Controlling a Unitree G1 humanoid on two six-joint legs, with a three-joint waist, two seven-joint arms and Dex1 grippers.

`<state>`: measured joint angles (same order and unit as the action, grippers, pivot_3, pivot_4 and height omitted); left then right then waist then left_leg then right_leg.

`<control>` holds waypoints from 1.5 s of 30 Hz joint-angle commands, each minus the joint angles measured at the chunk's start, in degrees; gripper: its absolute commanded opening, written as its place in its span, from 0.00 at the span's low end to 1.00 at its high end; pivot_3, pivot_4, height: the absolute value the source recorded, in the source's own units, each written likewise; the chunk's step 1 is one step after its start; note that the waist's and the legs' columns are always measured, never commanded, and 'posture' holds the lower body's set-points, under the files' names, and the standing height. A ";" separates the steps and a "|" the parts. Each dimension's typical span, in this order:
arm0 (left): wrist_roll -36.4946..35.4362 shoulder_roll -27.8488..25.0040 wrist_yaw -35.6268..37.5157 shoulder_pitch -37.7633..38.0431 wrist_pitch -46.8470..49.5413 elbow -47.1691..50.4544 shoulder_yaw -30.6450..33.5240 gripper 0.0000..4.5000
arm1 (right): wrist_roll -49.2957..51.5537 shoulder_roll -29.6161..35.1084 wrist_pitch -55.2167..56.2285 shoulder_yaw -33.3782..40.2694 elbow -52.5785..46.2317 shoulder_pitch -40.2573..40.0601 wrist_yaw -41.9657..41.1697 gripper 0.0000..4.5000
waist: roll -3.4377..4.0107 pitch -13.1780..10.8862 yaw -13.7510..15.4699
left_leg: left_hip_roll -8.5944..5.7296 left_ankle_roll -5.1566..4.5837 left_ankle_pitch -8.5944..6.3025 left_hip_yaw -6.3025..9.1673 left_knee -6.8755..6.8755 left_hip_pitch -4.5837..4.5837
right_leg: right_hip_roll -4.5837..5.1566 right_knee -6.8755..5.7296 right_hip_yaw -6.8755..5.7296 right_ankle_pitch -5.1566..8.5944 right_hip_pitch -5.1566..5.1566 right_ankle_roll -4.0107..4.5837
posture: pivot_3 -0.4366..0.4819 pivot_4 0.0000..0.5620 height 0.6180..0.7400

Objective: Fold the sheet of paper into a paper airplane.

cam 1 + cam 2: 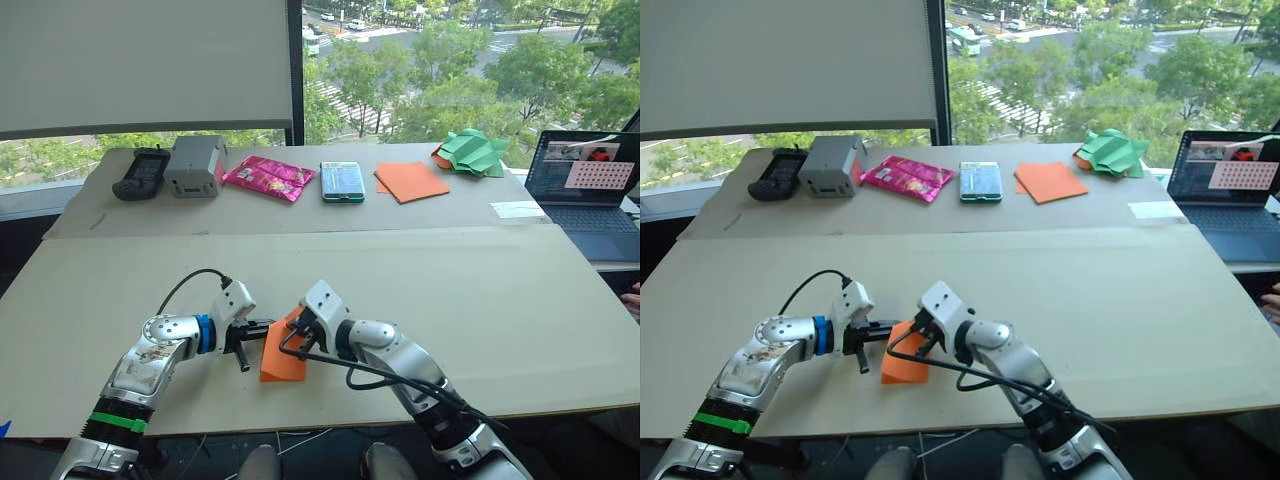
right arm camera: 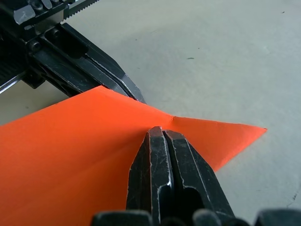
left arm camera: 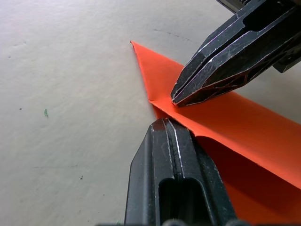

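Orange, thin and sharply creased, the sheet of paper (image 1: pixel 281 357) lies near the front edge of the table (image 1: pixel 480 300), folded into a narrow shape with one pointed corner lying flat on the pale, matte board. The left gripper (image 1: pixel 250 331) reaches in from its side and the right gripper (image 1: pixel 296 327) from the other, so their black tips meet over the same raised fold. In the wrist views each pair of fingers is pressed together, pressing against the paper's ridge, and the two tips stand almost nose to nose. A black cable loops off each wrist, and the right one drapes in front of the paper.

Beyond them the board is bare up to a seam where a second board begins. Along that far strip, left to right, sit a dark handset (image 1: pixel 140 172), a grey boxy device (image 1: pixel 194 165) just beside it, a glossy pink packet (image 1: pixel 268 177), a small box with a clear top and a teal-green base, a smooth flat orange paper (image 1: pixel 411 181), and a crumpled green paper heap (image 1: pixel 472 152). A white slip (image 1: pixel 518 209) lies near the right edge, next to an open laptop (image 1: pixel 590 190). Behind everything, a lowered blind (image 1: pixel 150 60) covers part of the window.
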<state>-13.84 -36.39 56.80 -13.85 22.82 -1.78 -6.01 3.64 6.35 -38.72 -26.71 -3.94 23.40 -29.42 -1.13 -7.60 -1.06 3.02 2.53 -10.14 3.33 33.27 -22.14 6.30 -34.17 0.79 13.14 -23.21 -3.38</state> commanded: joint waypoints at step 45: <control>-1.03 0.33 1.39 2.18 -0.88 0.61 -2.46 0.01 | -1.36 4.89 16.50 1.89 11.56 1.08 -9.86 0.00 | 0.05 0.01 0.28 | 0.01 -0.02 0.02 0.01 0.02 0.09 | -0.06 -0.03 0.04 -0.01 0.16 0.01 | 0.48 0.27 0.72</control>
<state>-16.01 -35.70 58.18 -11.87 21.48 -0.58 -7.56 3.06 11.50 -22.90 -24.05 5.64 24.22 -38.82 -1.08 -7.58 -0.78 3.03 2.51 -10.13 3.34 33.29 -22.04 6.24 -34.20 0.83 13.13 -23.04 -3.37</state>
